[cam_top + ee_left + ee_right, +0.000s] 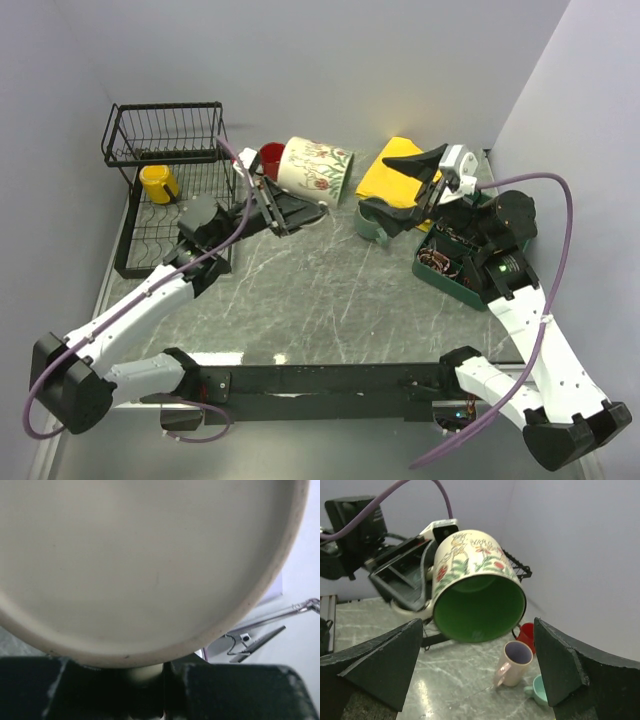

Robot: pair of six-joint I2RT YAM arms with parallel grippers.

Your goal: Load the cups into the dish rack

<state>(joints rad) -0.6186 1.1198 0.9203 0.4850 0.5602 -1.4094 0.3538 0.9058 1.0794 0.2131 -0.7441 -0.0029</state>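
Lighting was found even and diffuse, from overhead. Only soft shadows were cast beneath the arms on the table (330, 290), and a pale sheen was noted along its near edge. In the left wrist view the cream mug (150, 565) was rendered out of focus. In the right wrist view the fingers (375, 665) were recorded dark and soft-edged.
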